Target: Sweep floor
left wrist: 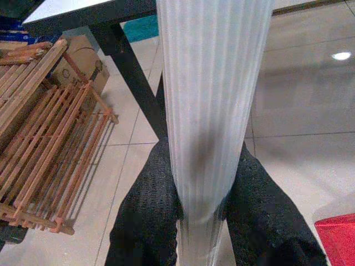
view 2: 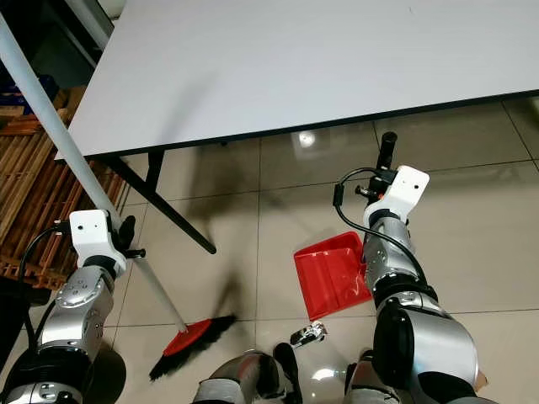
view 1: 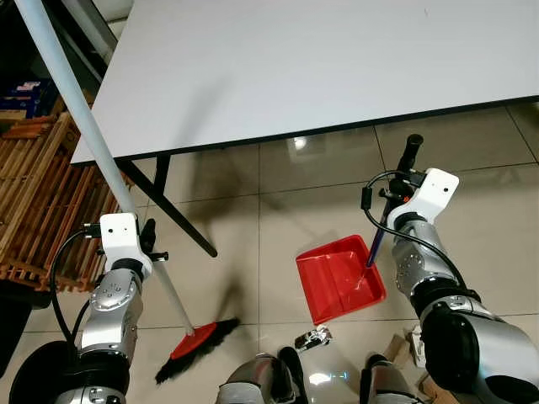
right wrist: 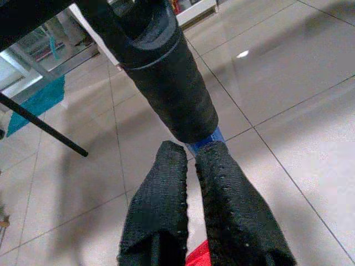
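Note:
A broom with a long pale ribbed pole (view 1: 93, 139) slants down from the upper left to its red head with black bristles (view 1: 199, 341) on the tiled floor. My left gripper (view 1: 152, 242) is shut on the pole low down; in the left wrist view its fingers (left wrist: 147, 221) clamp the pole (left wrist: 211, 111) from both sides. A red dustpan (view 1: 339, 278) rests on the floor to the right of the broom head. Its blue shaft rises to a black grip (view 1: 411, 151). My right gripper (view 1: 391, 200) is nearly shut on nothing, with that shaft just beyond its fingertips.
A large grey table (view 1: 320, 67) with black angled legs (view 1: 181, 215) stands straight ahead. A wooden slatted rack (view 1: 42, 202) lies on the left. A small shiny bit of litter (view 1: 313, 338) sits on the tiles near my feet, and cardboard scraps (view 1: 404, 349) lie at the lower right.

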`<state>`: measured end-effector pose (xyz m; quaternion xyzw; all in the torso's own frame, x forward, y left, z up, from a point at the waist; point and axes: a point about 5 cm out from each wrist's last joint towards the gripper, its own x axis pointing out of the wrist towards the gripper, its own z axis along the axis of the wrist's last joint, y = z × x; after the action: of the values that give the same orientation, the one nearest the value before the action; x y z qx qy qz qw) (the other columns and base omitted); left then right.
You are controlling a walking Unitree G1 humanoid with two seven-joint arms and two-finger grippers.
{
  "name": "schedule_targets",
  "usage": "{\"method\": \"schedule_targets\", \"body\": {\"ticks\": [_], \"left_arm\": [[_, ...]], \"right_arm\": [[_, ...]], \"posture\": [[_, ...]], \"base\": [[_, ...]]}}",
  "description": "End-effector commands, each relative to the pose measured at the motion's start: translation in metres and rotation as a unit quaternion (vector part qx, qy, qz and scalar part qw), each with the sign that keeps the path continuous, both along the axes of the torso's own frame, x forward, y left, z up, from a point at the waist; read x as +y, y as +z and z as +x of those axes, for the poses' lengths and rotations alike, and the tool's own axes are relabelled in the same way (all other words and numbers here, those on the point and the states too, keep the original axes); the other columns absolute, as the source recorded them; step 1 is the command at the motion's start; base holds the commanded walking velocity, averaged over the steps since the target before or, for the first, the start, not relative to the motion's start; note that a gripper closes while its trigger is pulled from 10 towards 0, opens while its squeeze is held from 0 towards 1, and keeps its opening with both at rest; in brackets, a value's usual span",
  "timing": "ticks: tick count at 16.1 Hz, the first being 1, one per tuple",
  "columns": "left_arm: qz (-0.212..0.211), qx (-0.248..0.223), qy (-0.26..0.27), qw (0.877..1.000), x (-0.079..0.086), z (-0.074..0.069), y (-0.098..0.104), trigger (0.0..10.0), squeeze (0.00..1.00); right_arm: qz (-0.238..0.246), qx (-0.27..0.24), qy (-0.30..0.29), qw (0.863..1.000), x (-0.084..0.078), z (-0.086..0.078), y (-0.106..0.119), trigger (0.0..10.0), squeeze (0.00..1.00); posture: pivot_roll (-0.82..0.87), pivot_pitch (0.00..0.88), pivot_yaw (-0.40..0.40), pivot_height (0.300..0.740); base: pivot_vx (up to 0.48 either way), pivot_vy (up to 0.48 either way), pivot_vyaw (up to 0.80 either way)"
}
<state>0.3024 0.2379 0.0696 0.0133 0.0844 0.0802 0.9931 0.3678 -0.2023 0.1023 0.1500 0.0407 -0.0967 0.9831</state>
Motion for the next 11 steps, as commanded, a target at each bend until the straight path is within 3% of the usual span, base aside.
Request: {"method": "schedule_targets", "body": {"ticks": [1, 4, 5, 6, 7, 11], "left_arm": [[0.009, -0.007, 0.016, 1.000, 0.0099, -0.0038, 0.0031, 10.0, 0.00], [0.009, -0.008, 0.016, 1.000, 0.0097, -0.0035, 0.0031, 10.0, 0.00], [0.009, -0.008, 0.016, 1.000, 0.0100, -0.0034, 0.0032, 10.0, 0.00], [0.009, -0.008, 0.017, 1.000, 0.0102, -0.0036, 0.0031, 10.0, 0.00], [0.008, -0.008, 0.017, 1.000, 0.0102, -0.0040, 0.0029, 10.0, 0.00], [0.002, -0.009, 0.022, 1.000, 0.0093, -0.0060, 0.0005, 10.0, 0.00]], "right_arm": [[0.000, 0.016, 0.012, 1.000, 0.0066, -0.0013, -0.0063, 0.0, 0.00], [-0.001, 0.017, 0.012, 1.000, 0.0062, -0.0016, -0.0067, 0.0, 0.00], [-0.006, 0.019, 0.014, 1.000, 0.0062, -0.0017, -0.0071, 2.0, 0.00], [-0.018, 0.030, 0.010, 0.999, 0.0053, -0.0023, -0.0087, 10.0, 0.00], [-0.018, 0.030, 0.011, 0.999, 0.0051, -0.0025, -0.0091, 10.0, 0.99], [-0.016, 0.022, 0.020, 0.999, 0.0033, -0.0017, -0.0066, 10.0, 1.00]], "posture": [[-0.03, 0.208, 0.263, 0.740], [-0.03, 0.206, 0.262, 0.740], [-0.03, 0.205, 0.260, 0.740], [-0.03, 0.202, 0.255, 0.740], [-0.03, 0.202, 0.250, 0.740], [-0.03, 0.195, 0.231, 0.740]], "base": [[0.000, 0.000, 0.00], [0.000, 0.000, 0.00], [0.000, 0.000, 0.00], [0.000, 0.000, 0.00], [0.000, 0.000, 0.00], [0.000, 0.000, 0.00]]}}
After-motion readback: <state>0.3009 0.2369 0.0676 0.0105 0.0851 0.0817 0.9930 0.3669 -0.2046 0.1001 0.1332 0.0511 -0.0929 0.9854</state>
